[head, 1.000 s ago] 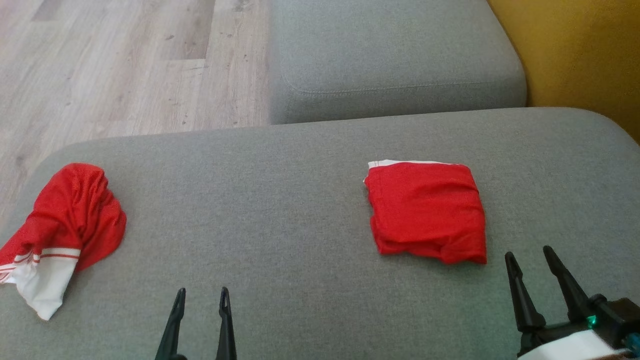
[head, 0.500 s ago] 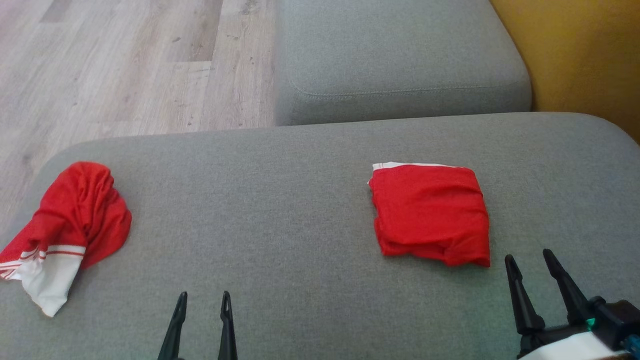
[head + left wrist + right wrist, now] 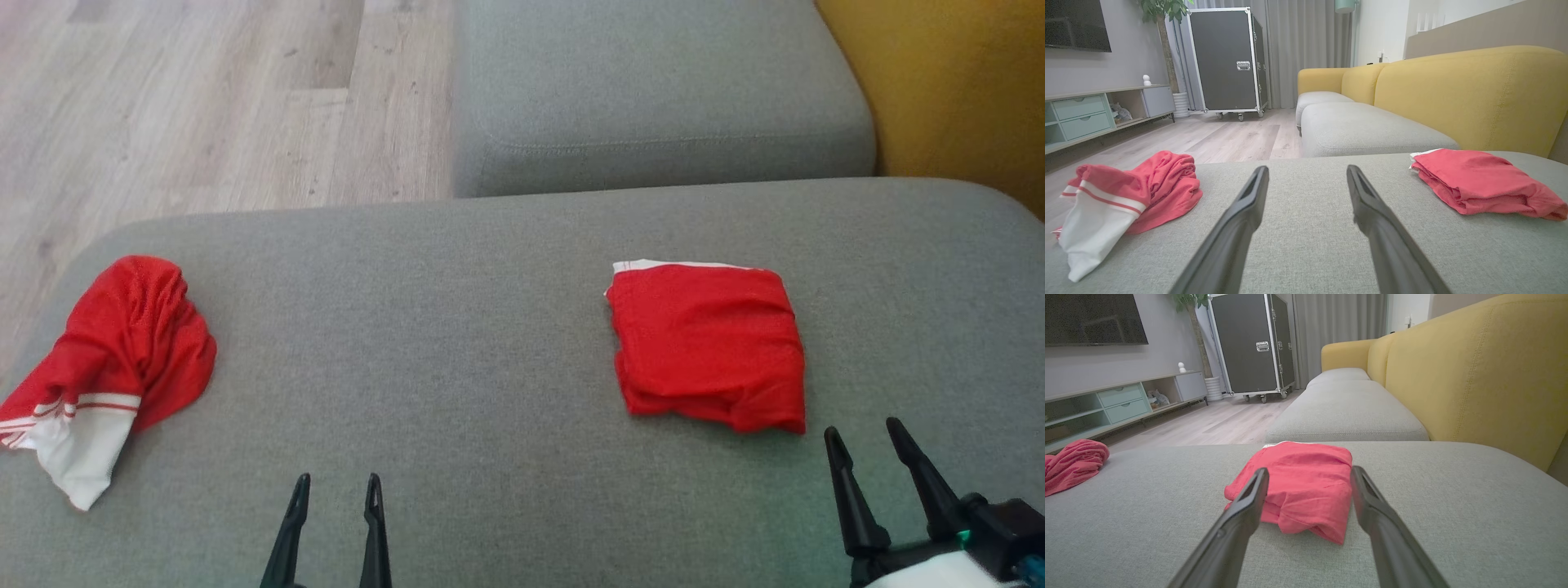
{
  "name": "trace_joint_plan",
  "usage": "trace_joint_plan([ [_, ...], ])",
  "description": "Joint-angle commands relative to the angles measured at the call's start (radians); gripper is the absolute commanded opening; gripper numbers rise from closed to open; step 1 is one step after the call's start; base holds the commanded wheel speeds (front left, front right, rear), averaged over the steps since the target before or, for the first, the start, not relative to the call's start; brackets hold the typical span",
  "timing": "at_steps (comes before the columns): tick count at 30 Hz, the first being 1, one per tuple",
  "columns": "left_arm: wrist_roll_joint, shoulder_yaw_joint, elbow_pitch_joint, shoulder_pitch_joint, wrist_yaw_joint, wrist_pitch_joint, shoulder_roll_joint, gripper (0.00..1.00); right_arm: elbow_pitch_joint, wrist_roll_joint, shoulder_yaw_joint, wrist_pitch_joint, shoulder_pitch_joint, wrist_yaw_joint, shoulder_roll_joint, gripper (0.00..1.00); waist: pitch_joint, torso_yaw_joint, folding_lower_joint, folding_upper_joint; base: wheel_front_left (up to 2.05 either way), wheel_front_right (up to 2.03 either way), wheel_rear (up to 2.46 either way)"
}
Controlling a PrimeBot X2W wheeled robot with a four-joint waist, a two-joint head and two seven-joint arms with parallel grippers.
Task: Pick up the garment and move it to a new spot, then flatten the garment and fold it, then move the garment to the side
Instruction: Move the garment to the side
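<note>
**Item 1. Left tool [image 3: 338, 482].** 2 long dark tapered fingers, spread apart, nothing between them. It hangs well above the grey woven-fabric sofa seat [image 3: 490, 269].

**Item 2. Right tool [image 3: 863, 429].** Same build, fingers likewise apart and empty, well above the same seat.

**Item 3. Crumpled red mesh garment with a white striped band [image 3: 122, 351].**
- Place: well to the left of the left tool and slightly ahead of it, at the seat's left edge.
- Form: thin, limp knit bunched into soft ridges, with the white band trailing towards the seat's rim.
- Judgement: unflattened, so probably the piece awaiting pick-up. The left tool is the nearer one.

**Item 4. Folded red fabric square [image 3: 706, 343].**
- Place: just ahead of the right tool and a little to its left, not touching it. In the right wrist view it lies between the 2 finger lines.
- Form: stacked layers, a white edge peeping out at the far corner and a loose lip at the near corner.
- Judgement: likely a finished piece parked aside, leaving the middle free.

**Item 5. Bare seat between the 2 tools.** Flat, coarse weave with some grip. Judged to be the spreading area.

**Item 6. Surroundings, beyond both tools.** Second grey cushion with a stitched seam [image 3: 653, 82], mustard-yellow sofa back [image 3: 955, 82], pale wood-plank floor [image 3: 204, 106].
</note>
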Motion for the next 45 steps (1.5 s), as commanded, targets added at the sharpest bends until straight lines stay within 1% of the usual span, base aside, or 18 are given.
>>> trace_joint_plan([
  [1,0.007,0.023,-0.038,-0.034,-0.001,-0.005,-0.013,1.00,-0.027,-0.006,0.014,-0.011,-0.023,-0.001,-0.029,1.00,0.008,0.002,0.0000,-0.0001,0.00,0.00,0.00],
  [6,0.014,0.011,-0.046,-0.046,-0.004,-0.005,-0.013,1.00,-0.015,0.000,0.015,-0.011,-0.042,-0.001,-0.044,1.00,0.039,0.012,0.0000,-0.0001,0.00,0.00,0.00],
  [9,0.017,0.000,-0.054,-0.059,-0.002,-0.005,-0.013,1.00,0.015,0.012,0.013,-0.011,-0.070,-0.001,-0.055,1.00,0.060,0.023,0.0000,-0.0001,0.00,0.00,0.00],
  [11,0.018,-0.008,-0.058,-0.070,-0.002,-0.005,-0.014,1.00,0.054,0.031,0.013,-0.011,-0.097,-0.001,-0.064,1.00,0.074,0.031,0.0000,-0.0001,0.00,0.00,0.00],
  [12,0.018,-0.015,-0.061,-0.081,-0.001,-0.005,-0.014,1.00,0.109,0.059,0.030,-0.011,-0.135,-0.001,-0.078,1.00,0.088,0.037,0.0000,-0.0001,0.00,0.00,0.00],
  [14,0.020,-0.020,-0.062,-0.090,0.000,-0.005,-0.014,1.00,0.168,0.094,0.044,0.000,-0.184,-0.001,-0.094,1.00,0.100,0.043,0.0000,-0.0001,0.00,0.00,0.00],
  [19,0.030,-0.044,-0.058,-0.123,0.005,-0.005,-0.014,1.00,0.293,0.214,0.060,0.077,-0.327,-0.001,-0.135,1.00,0.148,0.063,0.0000,-0.0001,0.00,0.00,0.00],
  [24,0.030,-0.063,-0.050,-0.158,0.008,-0.005,-0.014,1.00,0.403,0.308,0.088,0.128,-0.455,-0.001,-0.172,1.00,0.194,0.079,0.0000,-0.0001,0.00,0.00,0.00],
  [28,0.034,-0.083,-0.041,-0.187,0.005,-0.005,-0.014,1.00,0.492,0.376,0.127,0.190,-0.521,-0.001,-0.189,1.00,0.227,0.094,0.0000,-0.0001,0.00,0.00,0.00],
  [31,0.043,-0.094,-0.039,-0.205,0.007,-0.005,-0.014,1.00,0.531,0.427,0.179,0.246,-0.543,-0.001,-0.189,1.00,0.248,0.100,0.0000,-0.0001,0.00,0.00,0.00],
  [32,0.044,-0.096,-0.040,-0.210,0.008,-0.005,-0.014,1.00,0.533,0.449,0.196,0.256,-0.548,-0.001,-0.188,0.87,0.253,0.099,0.0000,-0.0001,0.00,0.00,0.00],
  [34,0.045,-0.098,-0.041,-0.218,0.012,-0.005,-0.014,1.00,0.528,0.486,0.226,0.256,-0.559,-0.001,-0.193,0.05,0.264,0.094,0.0000,-0.0001,0.00,0.00,0.00],
  [35,0.046,-0.100,-0.040,-0.221,0.011,-0.005,-0.014,1.00,0.524,0.501,0.241,0.252,-0.565,-0.001,-0.199,0.00,0.270,0.090,0.0000,-0.0001,0.00,0.00,0.00],
  [36,0.047,-0.100,-0.038,-0.226,0.010,-0.005,-0.014,1.00,0.516,0.524,0.268,0.230,-0.576,-0.001,-0.216,0.00,0.280,0.078,0.0000,-0.0001,0.00,0.00,0.00],
  [39,0.049,-0.101,-0.037,-0.233,0.008,-0.005,-0.014,1.00,0.508,0.544,0.297,0.216,-0.588,-0.001,-0.240,0.00,0.291,0.062,0.0000,-0.0001,0.00,0.00,0.00],
  [42,0.055,-0.101,-0.044,-0.246,0.009,-0.005,-0.014,1.00,0.493,0.560,0.332,0.195,-0.613,-0.001,-0.292,0.00,0.313,0.032,0.0000,-0.0001,0.00,0.00,0.00],
  [45,0.068,-0.102,-0.064,-0.265,0.009,-0.005,-0.012,1.00,0.475,0.561,0.362,0.173,-0.637,-0.001,-0.359,0.00,0.342,-0.005,0.0000,-0.0001,0.00,0.00,0.00],
])
